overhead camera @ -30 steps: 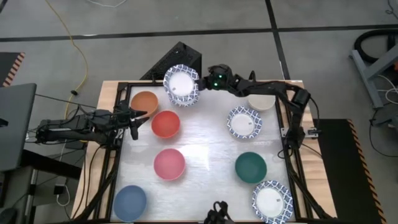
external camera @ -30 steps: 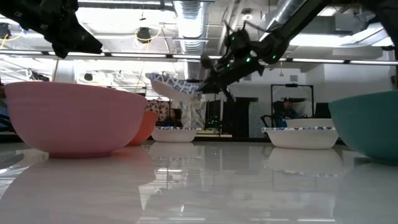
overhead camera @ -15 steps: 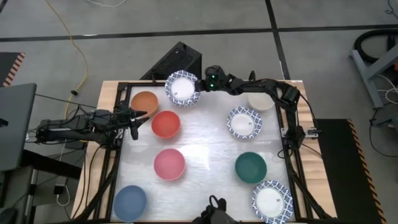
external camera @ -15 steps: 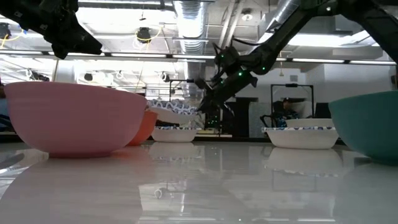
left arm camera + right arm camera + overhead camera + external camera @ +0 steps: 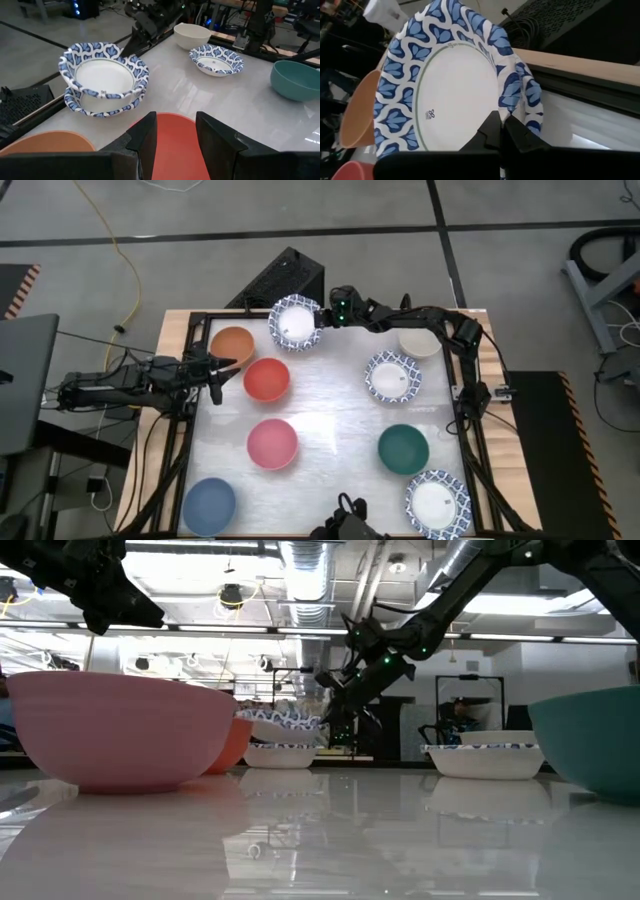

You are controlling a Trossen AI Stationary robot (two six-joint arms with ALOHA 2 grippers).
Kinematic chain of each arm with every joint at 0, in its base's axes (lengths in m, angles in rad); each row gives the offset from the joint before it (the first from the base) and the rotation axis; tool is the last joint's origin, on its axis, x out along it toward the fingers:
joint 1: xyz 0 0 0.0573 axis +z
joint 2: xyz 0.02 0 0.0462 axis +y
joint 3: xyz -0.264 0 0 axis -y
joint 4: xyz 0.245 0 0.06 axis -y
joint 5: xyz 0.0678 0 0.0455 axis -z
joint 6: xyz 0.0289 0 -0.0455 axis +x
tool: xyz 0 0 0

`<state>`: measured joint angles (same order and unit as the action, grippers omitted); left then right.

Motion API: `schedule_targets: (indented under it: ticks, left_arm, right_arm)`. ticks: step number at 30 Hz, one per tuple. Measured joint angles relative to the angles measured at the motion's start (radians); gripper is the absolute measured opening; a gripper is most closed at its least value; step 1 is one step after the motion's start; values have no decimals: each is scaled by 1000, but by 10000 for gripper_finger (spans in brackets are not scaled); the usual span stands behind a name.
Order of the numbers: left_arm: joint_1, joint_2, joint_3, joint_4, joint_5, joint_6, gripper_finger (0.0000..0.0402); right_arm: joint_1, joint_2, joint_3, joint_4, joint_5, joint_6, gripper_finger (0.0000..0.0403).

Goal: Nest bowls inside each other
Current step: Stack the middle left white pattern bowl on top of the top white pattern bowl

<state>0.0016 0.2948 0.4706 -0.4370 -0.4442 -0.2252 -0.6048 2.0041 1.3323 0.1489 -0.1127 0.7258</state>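
The white tabletop (image 5: 330, 420) sits in a black frame on a grey concrete floor (image 5: 520, 205) crossed by dark seams. A yellow cable (image 5: 122, 255) trails beyond its far left corner. Ceiling ducts (image 5: 305, 565) and strip lights hang overhead.

Left wrist view: patterned bowls
Upper blue-patterned bowl (image 5: 104, 74) is held tilted just over the lower patterned bowl (image 5: 102, 104); red bowl (image 5: 172, 145) is lying just beside them, between the open left gripper (image 5: 176, 132) fingers.

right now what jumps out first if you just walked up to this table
The right gripper at the table's far edge, pinching the rim of a blue-patterned bowl held just over a matching bowl. Then the scattered colours: red bowl, pink bowl, dark green bowl.
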Motion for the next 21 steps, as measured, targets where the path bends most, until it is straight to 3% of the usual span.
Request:
schedule_targets:
  ticks: [21]
  left_arm:
    - [0, 0, 0, 1, -14, 3, 126]
  right_arm:
    - [-5, 0, 0, 29, 10, -2, 11]
